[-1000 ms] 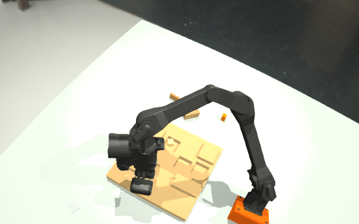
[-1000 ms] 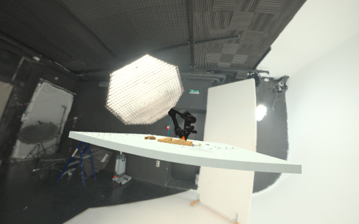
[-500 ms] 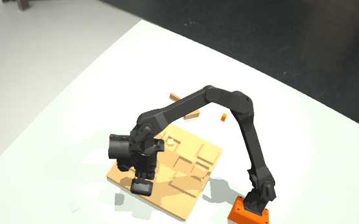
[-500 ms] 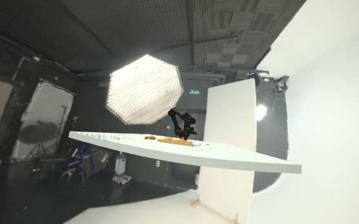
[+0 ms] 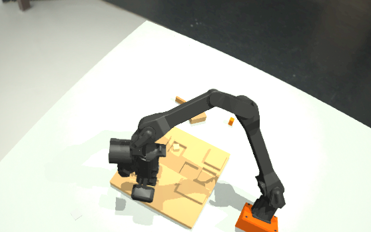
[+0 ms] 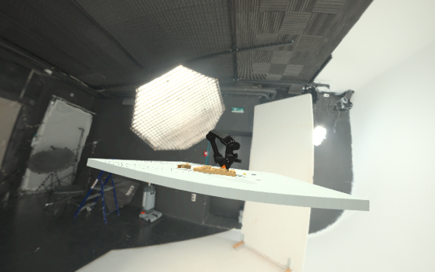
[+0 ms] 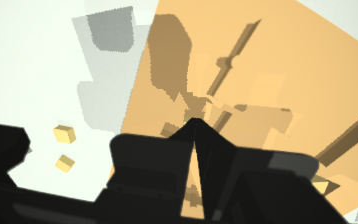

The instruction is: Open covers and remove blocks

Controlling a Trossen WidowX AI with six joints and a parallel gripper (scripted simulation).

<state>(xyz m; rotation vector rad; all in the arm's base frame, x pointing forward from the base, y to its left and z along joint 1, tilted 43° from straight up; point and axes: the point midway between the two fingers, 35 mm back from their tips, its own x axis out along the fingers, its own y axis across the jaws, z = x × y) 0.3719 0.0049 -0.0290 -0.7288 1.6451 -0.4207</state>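
The puzzle board lies on the table. My gripper is shut and empty, its tips low over the board near a well mostly hidden behind them; whether a block is in it is unclear. In the top view the hand hides this area. A pale block sits in a well at the board's upper part. Two wells beside it, a square one and another, look uncovered. A flat cover lies near the right edge. Two yellow blocks rest on the table beside the board.
Beyond the board lie a wooden piece and a thin wooden bar, partly behind the arm. A small orange block lies near them. A pale flat thing lies off the board's left side. The orange arm base stands right of the board.
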